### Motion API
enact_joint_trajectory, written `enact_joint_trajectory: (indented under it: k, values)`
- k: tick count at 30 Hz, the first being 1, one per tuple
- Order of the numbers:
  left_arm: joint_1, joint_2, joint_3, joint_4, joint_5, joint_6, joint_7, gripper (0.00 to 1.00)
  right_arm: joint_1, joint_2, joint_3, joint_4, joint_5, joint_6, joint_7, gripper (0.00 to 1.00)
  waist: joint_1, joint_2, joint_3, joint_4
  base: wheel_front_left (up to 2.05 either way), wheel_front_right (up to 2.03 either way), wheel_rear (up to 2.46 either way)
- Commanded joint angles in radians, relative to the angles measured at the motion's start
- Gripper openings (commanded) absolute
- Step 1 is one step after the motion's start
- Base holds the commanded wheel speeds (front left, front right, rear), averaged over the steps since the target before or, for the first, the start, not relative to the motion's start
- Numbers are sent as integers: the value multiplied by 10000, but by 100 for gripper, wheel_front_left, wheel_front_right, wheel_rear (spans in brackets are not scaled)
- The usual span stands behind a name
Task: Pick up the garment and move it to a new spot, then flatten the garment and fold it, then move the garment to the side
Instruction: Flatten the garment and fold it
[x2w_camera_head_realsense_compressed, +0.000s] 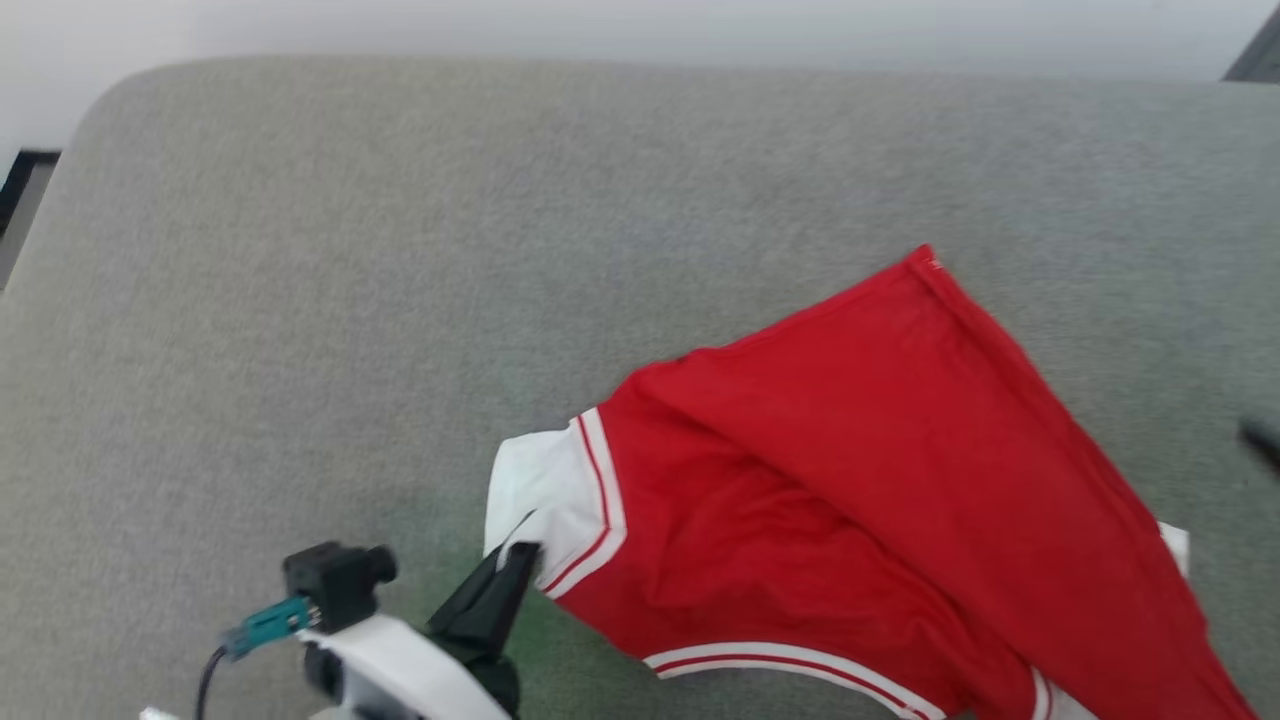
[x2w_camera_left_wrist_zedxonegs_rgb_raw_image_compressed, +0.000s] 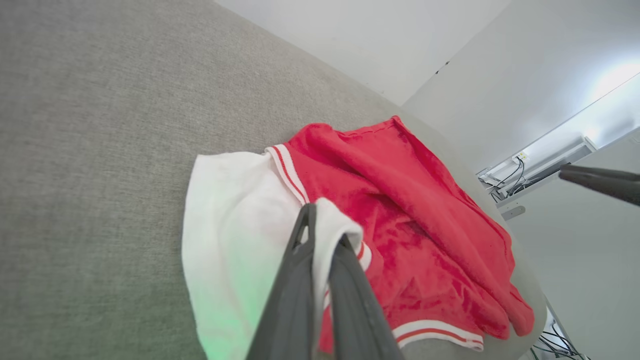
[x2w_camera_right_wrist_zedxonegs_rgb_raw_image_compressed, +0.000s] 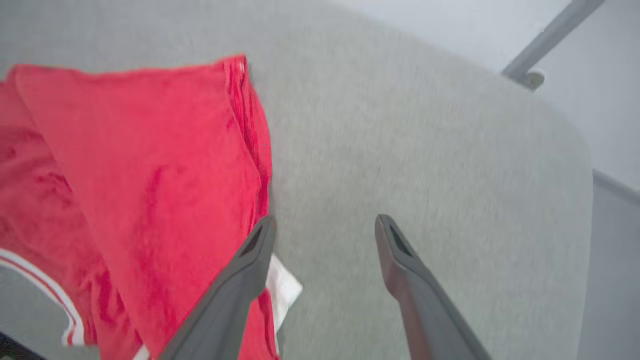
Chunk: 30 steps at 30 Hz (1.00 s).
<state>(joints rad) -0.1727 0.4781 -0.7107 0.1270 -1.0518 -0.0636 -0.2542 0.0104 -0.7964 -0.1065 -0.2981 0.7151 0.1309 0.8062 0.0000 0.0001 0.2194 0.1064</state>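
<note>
Flattening is judged to be the step in hand. The soft red short-sleeved shirt with white sleeve ends (x2w_camera_head_realsense_compressed: 850, 480) is seen rumpled on the grey fabric-covered desk (x2w_camera_head_realsense_compressed: 400, 250), at about 4 o'clock in the head view. Its 9 o'clock sleeve end is pinched in the closed left hand (x2w_camera_head_realsense_compressed: 520, 555). The right hand (x2w_camera_right_wrist_zedxonegs_rgb_raw_image_compressed: 325, 224) is held wide and empty just beside the shirt's 3 o'clock edge. That edge should be gripped and the cloth drawn taut before being laid down.
</note>
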Motion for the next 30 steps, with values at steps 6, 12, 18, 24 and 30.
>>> enact_joint_trajectory:
  k: [6, 12, 18, 24, 30]
  values:
    - [-769, -601, -204, 157, 349, -257, -57, 0, -2859, 158, 1170, 876, -388, -4, -668, 100, 0, -1, 881, 797, 0, 0, 0]
    - [-1508, -1368, -452, 694, 482, -528, -98, 0, -6070, 369, 3996, 3528, -541, -4, -1056, 100, 0, -1, 1615, 1649, 0, 0, 0]
    - [-1841, -1828, -669, 1121, 592, -657, -111, 0, -7246, 152, 5881, 5529, -292, -5, -1143, 100, 0, -1, 1873, 2327, 0, 0, 0]
    - [-1777, -1968, -633, 1317, 609, -679, -121, 0, -7225, -108, 7558, 6423, 671, 2, -408, 44, 0, -1, 1801, 2491, 0, 0, 0]
    - [-2061, -1839, -733, 1373, 480, -685, -123, 0, -7846, -192, 7959, 6832, 1134, -11, -1158, 0, 0, -1, 1535, 2226, 0, 0, 0]
